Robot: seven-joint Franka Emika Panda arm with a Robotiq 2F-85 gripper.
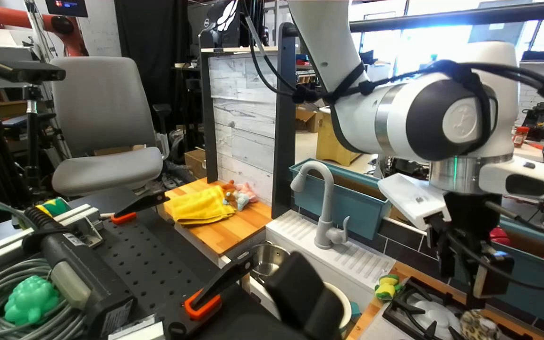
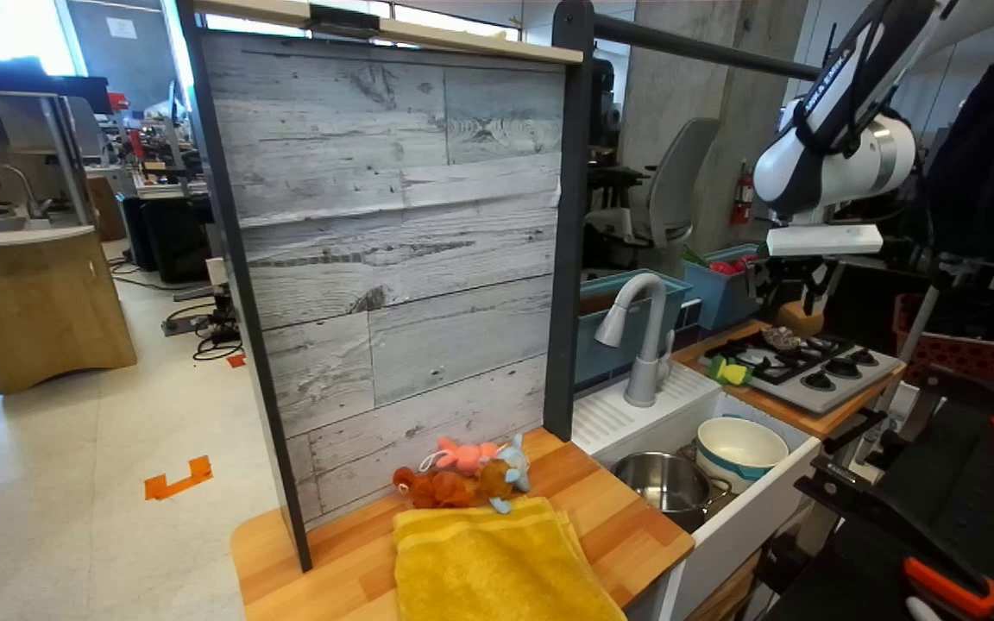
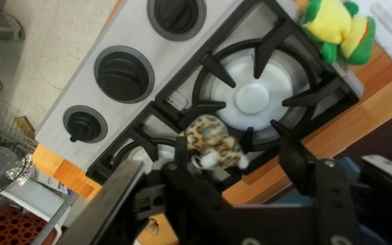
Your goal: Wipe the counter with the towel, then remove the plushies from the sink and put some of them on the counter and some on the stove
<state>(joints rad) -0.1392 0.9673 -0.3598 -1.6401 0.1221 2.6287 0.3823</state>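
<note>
Spread jaws hang over the stove [image 3: 165, 64] in the wrist view, one leopard-print plushie [image 3: 208, 134] on its grates [image 3: 267, 51], contact with the jaws unclear; one green-and-yellow plushie [image 3: 333, 25] at the stove's corner, pale floor [image 3: 68, 32] past its three knobs [image 3: 123, 76]. In an exterior view, the desk [image 2: 596, 509], across the sink [image 2: 756, 517] from the stove, bears one yellow towel [image 2: 497, 565], at least three plushies [image 2: 467, 455] and bare wood along its stove-side edge. In an exterior view, one grey chair [image 1: 99, 108] stands well apart from the stove.

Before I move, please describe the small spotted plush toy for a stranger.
Find the grey metal stove with black grates. On them lies a small tan plush toy. Dark leopard spots set it apart from the green-and-yellow plush toy nearby.
</note>
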